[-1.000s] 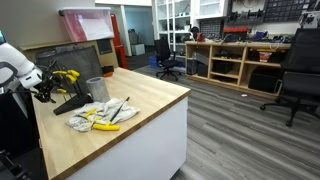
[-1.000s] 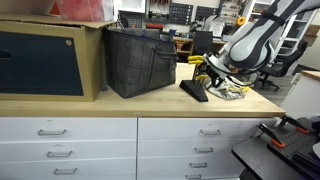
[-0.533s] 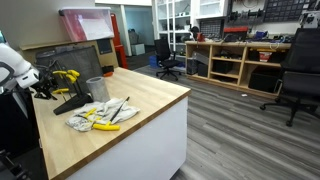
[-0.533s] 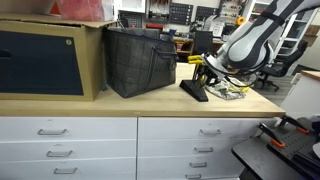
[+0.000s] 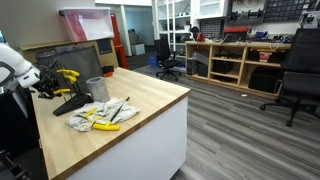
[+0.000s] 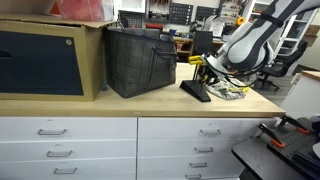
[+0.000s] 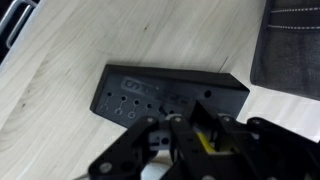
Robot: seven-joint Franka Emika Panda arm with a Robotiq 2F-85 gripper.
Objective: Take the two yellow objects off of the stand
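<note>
The dark stand (image 7: 170,95) lies below my wrist on the wooden table; it also shows in both exterior views (image 5: 70,101) (image 6: 194,91). My gripper (image 7: 203,132) is down at the stand's near edge, shut on a yellow object (image 7: 205,146) whose handle shows between the jaws. In an exterior view, yellow handles (image 5: 67,75) stick up at the top of the stand beside my gripper (image 5: 46,87). Yellow handles (image 6: 197,61) also show next to my gripper (image 6: 210,70) in an exterior view. I cannot tell the two yellow objects apart there.
A small grey metal cup (image 5: 97,88) stands right of the stand. A light cloth (image 5: 98,113) holds longer yellow-handled tools. A black bag (image 6: 140,62) and a dark box (image 6: 45,60) sit further along the table. The table edge (image 5: 150,115) is close.
The jaws have closed from wide open onto the yellow handle. The arm has hardly moved.
</note>
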